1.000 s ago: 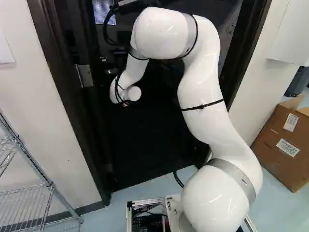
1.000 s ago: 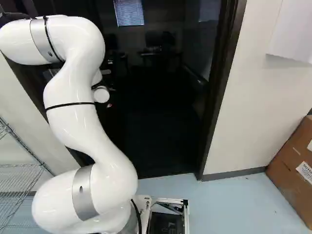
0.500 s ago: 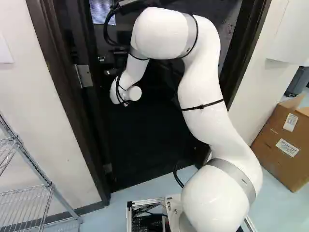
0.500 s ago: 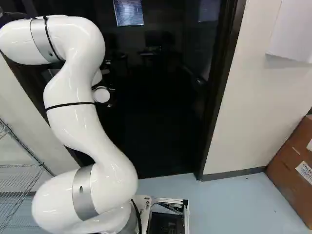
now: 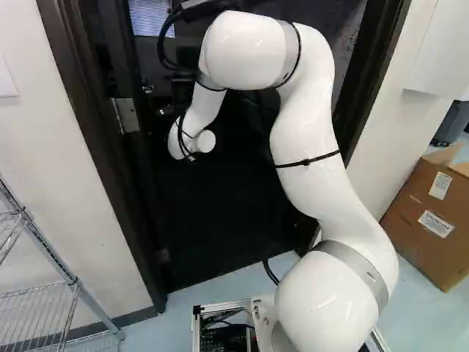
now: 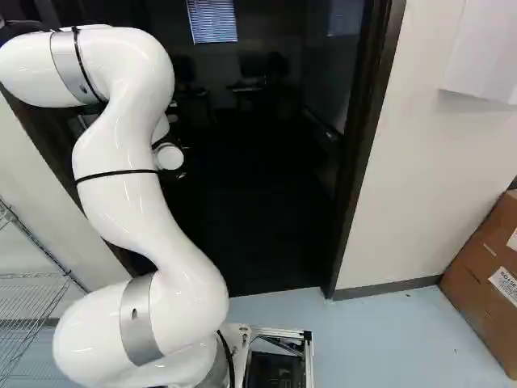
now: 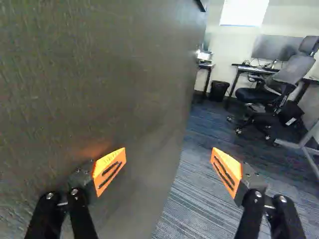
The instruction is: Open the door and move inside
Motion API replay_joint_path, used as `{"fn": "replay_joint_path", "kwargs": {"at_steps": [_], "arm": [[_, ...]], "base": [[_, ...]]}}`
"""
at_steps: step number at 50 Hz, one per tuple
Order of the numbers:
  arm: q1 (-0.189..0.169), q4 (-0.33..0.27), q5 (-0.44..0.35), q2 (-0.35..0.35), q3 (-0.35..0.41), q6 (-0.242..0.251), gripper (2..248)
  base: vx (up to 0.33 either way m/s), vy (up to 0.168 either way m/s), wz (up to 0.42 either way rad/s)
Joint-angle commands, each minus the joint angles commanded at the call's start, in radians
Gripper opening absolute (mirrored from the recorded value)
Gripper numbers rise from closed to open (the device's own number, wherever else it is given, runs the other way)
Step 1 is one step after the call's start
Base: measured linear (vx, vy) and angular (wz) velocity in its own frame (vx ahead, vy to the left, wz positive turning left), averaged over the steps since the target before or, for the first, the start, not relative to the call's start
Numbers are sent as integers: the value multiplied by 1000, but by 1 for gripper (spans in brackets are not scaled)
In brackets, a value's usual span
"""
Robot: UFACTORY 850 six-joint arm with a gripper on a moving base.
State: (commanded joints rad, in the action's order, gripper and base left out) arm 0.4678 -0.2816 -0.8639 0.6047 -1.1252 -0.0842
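The dark door (image 7: 99, 64) stands open, its broad face beside one finger in the wrist view; whether they touch I cannot tell. My gripper (image 7: 168, 170) is open, fingers wide apart with nothing held; the other orange pad (image 7: 227, 172) is over the carpet past the door's edge. In the left base view the door (image 5: 126, 51) is a dark strip at the hinge (image 5: 124, 116). The arm's wrist (image 5: 192, 139) reaches into the doorway (image 6: 258, 218); the gripper cannot be made out against the dark in the base views.
The right door jamb (image 6: 359, 162) meets a white wall (image 6: 420, 178). A wire shelf (image 5: 55, 293) stands left, a cardboard box (image 5: 432, 220) right. Inside are blue-grey carpet (image 7: 194, 209), an office chair (image 7: 279, 89), a desk (image 7: 239, 74) and a bin (image 7: 219, 90).
The door has swung slightly farther left in the left base view. The whole scene has shifted a little, so the base has moved slightly. The arm has hardly moved against its lowest joint.
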Motion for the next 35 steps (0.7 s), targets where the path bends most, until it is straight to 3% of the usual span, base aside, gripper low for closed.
{"fn": "replay_joint_path", "kwargs": {"at_steps": [21,35], "arm": [[0,-79,0,0,0,0,247],[0,-89,0,0,0,0,247]], "base": [[0,0,0],[0,0,0]]}}
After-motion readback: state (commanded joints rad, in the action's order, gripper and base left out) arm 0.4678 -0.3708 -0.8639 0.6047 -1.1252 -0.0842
